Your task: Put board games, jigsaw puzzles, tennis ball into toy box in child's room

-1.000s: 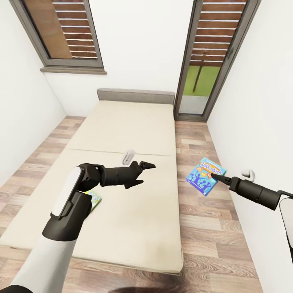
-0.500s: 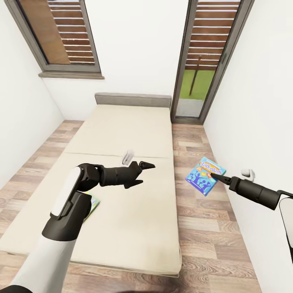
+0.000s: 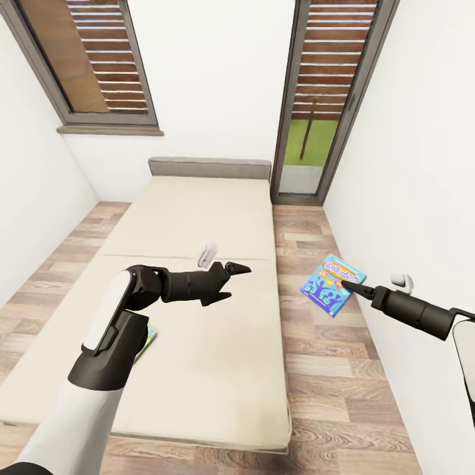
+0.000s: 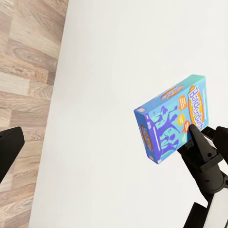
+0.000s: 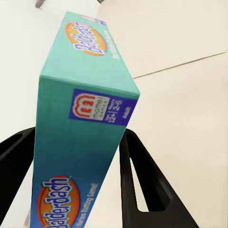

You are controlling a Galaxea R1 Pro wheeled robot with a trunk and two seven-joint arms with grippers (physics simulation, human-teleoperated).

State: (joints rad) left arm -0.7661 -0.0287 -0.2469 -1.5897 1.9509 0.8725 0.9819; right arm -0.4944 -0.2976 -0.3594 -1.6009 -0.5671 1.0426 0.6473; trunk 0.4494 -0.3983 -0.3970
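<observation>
**Right hand carrying Balderdash box, second game on bed**

Right hand [image 3: 354, 288] pinches the blue Balderdash box [image 3: 332, 285] by one edge, held over the wood floor [image 3: 310, 369] beside the bed [image 3: 198, 218]. Left hand [image 3: 239, 268] empty, fingers parted, above the mattress. Green-edged game box [image 3: 148, 336] lies on the bed, half hidden by the left arm. Risk: smooth flat cardboard, thin edge grip, so it could pivot or slip while driving.
</observation>
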